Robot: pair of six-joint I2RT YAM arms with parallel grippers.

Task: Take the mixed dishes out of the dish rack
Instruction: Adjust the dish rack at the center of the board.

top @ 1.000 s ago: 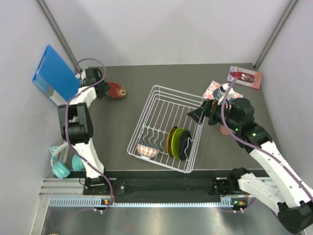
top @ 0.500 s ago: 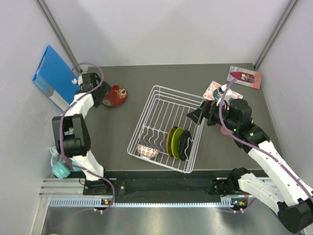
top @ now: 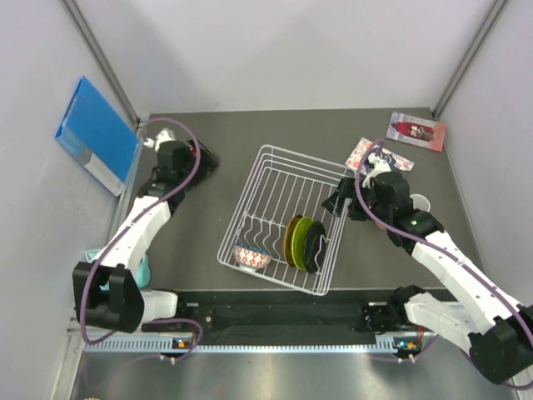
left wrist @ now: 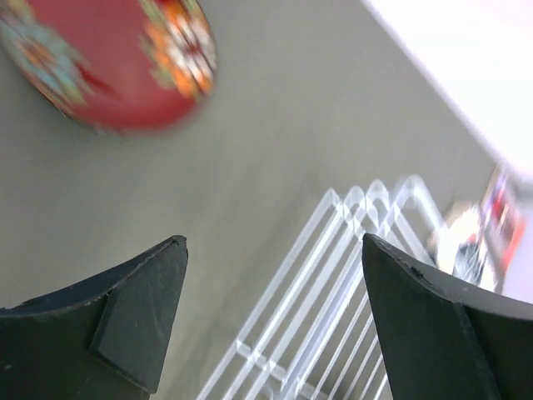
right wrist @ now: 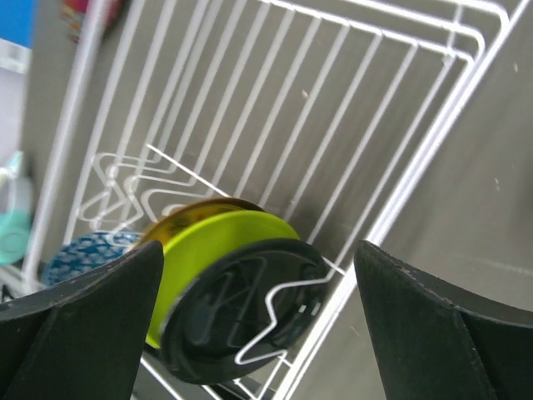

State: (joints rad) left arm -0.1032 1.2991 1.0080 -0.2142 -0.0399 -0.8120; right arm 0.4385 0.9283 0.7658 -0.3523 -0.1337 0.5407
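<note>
The dish rack [top: 275, 179] stands mid-table. It holds an amber plate [top: 289, 237], a lime-green plate [top: 301, 240] and a black plate [top: 314, 247] on edge, and a patterned bowl [top: 251, 254]. My right gripper [top: 337, 200] is open and empty above the rack's right rim. Its wrist view looks down on the black plate [right wrist: 233, 317], the green plate [right wrist: 208, 242] and the bowl [right wrist: 83, 254]. My left gripper [top: 202, 160] is open and empty left of the rack. The red plate [left wrist: 108, 58] lies flat on the table behind it, with the rack's wires [left wrist: 333, 283] ahead. A white mug [top: 419, 202] stands right of the right arm.
A blue folder [top: 96, 133] leans on the left wall. Two printed booklets [top: 416, 129] [top: 366, 154] lie at the back right. A teal object [top: 143, 268] sits at the near left by the left arm's base. The enclosure walls stand close on both sides.
My left arm swung from the far left corner toward the rack, now covering the red plate in the top view. My right gripper dropped slightly along the rack's right rim, uncovering the white mug.
</note>
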